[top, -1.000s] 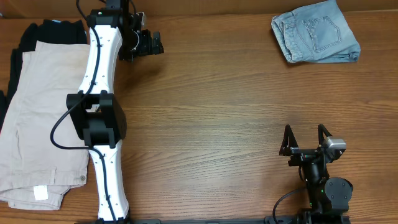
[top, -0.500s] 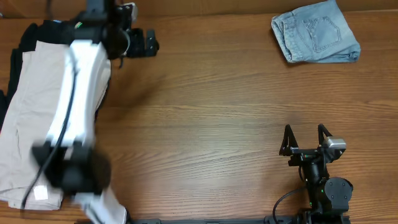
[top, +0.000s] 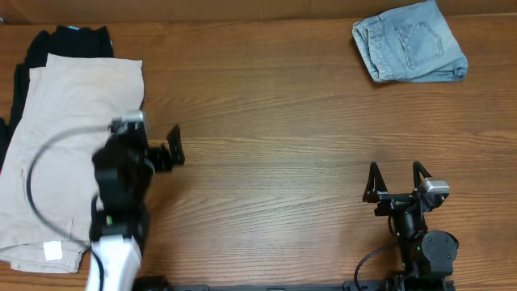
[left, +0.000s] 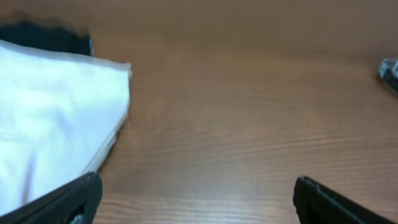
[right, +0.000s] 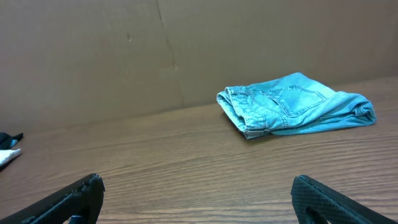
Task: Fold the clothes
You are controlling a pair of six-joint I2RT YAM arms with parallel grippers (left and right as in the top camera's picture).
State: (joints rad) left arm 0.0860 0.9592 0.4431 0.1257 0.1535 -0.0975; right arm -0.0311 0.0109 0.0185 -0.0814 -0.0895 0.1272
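Observation:
The clothes, a pair of light-blue denim shorts [top: 410,42], lie folded in a compact bundle at the table's far right corner; the right wrist view shows the shorts [right: 292,102] ahead and to the right. My left gripper [top: 174,147] hovers open at mid-left, just right of the beige trousers, far from the shorts. In its own view the left gripper [left: 198,198] has nothing between its jaws, only bare wood. My right gripper [top: 396,176] stands open near the front right edge, well short of the shorts. The right gripper [right: 198,196] is likewise empty.
Large beige trousers [top: 56,153] cover the left side, and they look white [left: 50,118] in the left wrist view. A black garment [top: 69,39] lies under them at the far left. A brown cardboard wall [right: 124,56] runs along the table's back edge.
The left arm has pulled back from the table's far left edge toward the front, its gripper now beside the beige trousers' right edge. The right arm and the shorts have not moved.

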